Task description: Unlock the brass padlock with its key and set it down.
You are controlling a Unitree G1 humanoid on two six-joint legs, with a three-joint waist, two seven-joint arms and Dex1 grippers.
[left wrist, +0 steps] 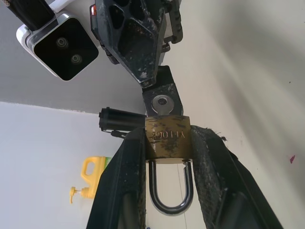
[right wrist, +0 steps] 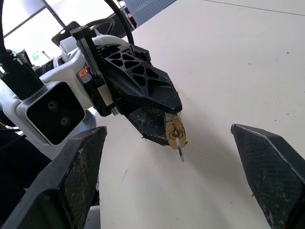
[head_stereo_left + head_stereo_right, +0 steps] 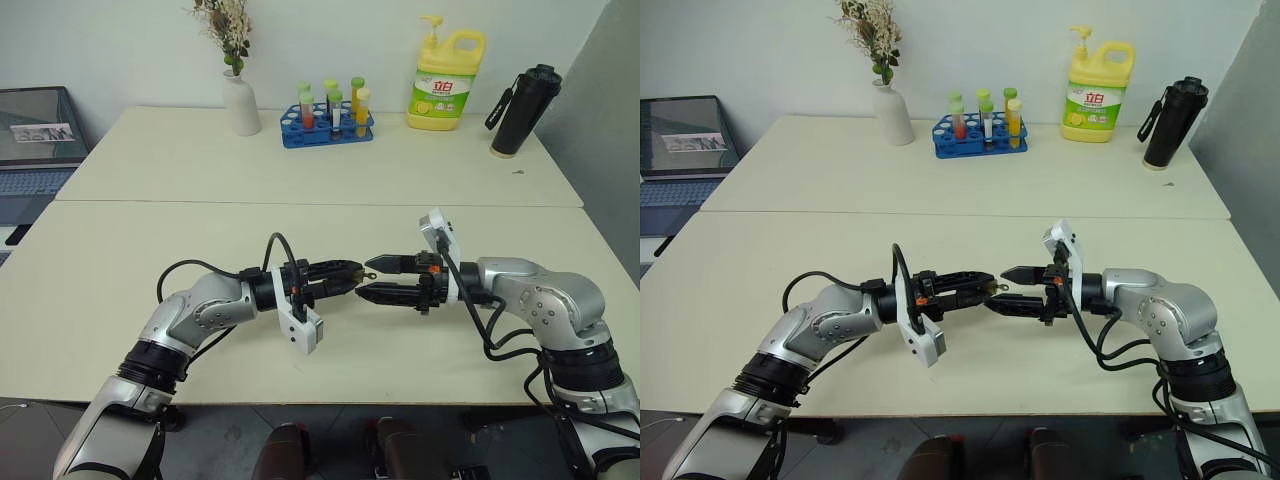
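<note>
A: Where is the brass padlock (image 1: 167, 138)?

B: Pinched between the two black fingers of the left gripper (image 3: 352, 277), held up above the cream surface (image 3: 200, 230). In the left wrist view its silver shackle points back toward the wrist and looks seated in the body, though I can't be sure it is latched.

A: And the key (image 2: 178, 145)?

B: It sits in the end of the padlock that faces the other arm, its round head and thin blade sticking out. Nothing grips it.

A: So the right gripper (image 3: 372, 278) is off it?

B: Yes. Its jaws stand wide apart, one finger above and one below, tips just short of the padlock. The right wrist view shows the key in the gap between those fingers, touching neither.

A: How do the arms lie?

B: Both reach in roughly level, tip to tip, over the near half of the surface.

A: Anything else there?

B: At the far edge: a white vase (image 3: 240, 103) of dried flowers, a blue rack of tubes (image 3: 327, 125), a yellow detergent bottle (image 3: 445, 80) and a black flask (image 3: 523, 110). A laptop (image 3: 35, 140) sits off to the left.
</note>
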